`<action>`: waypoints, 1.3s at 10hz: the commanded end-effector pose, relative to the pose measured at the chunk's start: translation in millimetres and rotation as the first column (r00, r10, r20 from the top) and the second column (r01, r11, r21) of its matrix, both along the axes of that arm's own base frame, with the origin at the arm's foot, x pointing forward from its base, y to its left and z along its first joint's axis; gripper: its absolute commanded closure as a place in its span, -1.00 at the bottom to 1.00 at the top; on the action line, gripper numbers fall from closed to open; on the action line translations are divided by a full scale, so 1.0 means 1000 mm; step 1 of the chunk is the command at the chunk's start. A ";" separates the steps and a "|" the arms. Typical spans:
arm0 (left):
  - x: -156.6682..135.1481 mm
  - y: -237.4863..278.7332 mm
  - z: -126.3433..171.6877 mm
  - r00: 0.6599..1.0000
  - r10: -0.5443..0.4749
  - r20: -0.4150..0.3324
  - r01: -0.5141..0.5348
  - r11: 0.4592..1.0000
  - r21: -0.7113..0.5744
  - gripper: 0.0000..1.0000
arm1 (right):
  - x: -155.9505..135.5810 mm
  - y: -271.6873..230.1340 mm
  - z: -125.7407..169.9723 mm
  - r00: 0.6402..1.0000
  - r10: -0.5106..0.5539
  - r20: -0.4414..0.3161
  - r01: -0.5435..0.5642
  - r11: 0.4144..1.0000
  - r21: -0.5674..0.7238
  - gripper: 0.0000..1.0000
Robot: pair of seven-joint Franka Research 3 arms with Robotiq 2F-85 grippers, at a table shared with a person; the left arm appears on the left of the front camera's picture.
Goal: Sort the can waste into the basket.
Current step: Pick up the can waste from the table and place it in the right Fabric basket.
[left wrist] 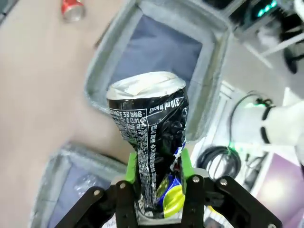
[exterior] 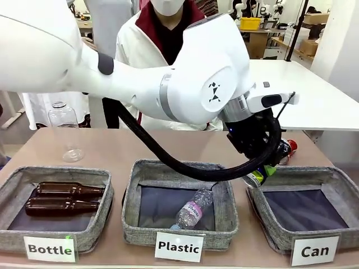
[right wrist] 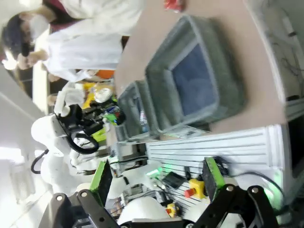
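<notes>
Pinching the dented black can (left wrist: pixel 149 137) low on its body, the left jaws are closed to its width and hold it above the left rim of the Can basket (exterior: pixel 336 175). It looks light, thin-walled and easily crushed, so a gentle side grip suits. The right jaws are spread wide, empty. The red can (exterior: pixel 290 147) lies on the table (exterior: pixel 129 147) just beyond the basket.

Bare basket (exterior: pixel 305 212) floor near left tool (exterior: pixel 262 174)

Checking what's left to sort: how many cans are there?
2: the black can in the left gripper near the basket; the red can on the table beyond it.
</notes>
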State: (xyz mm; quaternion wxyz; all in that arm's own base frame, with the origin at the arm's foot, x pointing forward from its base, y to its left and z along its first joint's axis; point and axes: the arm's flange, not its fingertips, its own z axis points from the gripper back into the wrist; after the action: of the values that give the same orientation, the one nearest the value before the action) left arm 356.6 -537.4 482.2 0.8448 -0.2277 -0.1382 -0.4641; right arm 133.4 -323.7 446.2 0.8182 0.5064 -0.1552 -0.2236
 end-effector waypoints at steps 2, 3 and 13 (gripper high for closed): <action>-0.005 -0.004 0.004 0.999 -0.040 0.016 0.040 0.999 0.020 0.35 | 0.000 0.000 0.000 1.000 0.000 0.000 0.000 1.000 0.000 -1.00; -0.005 -0.004 0.004 0.999 -0.040 0.016 0.040 0.999 0.020 0.35 | 0.000 0.000 0.000 1.000 0.000 0.000 0.000 1.000 0.000 -1.00; -0.010 -0.208 -0.009 0.765 -0.576 0.290 0.580 0.811 0.081 0.19 | -0.007 -0.028 -0.004 1.000 -0.002 0.003 0.002 0.996 0.084 -1.00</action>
State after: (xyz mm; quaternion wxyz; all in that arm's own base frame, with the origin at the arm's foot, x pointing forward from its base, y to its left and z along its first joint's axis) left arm 331.3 -725.6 454.1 0.6388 -0.2142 -0.1900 -0.7141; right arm 126.1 -340.9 439.4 0.8054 0.5281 -0.1476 -0.2250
